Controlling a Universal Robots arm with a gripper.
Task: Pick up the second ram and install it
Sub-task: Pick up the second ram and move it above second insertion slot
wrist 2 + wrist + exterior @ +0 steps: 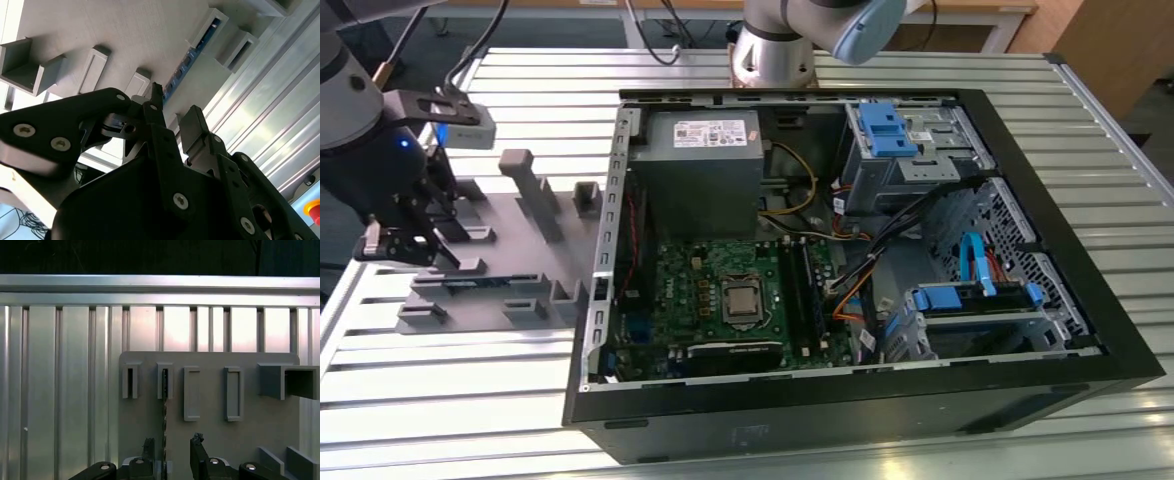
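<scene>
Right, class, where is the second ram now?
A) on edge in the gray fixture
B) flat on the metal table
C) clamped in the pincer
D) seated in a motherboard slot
A: in the first wrist view the second ram stands on edge in the gray fixture, and the open pincer is not gripping it.
</scene>
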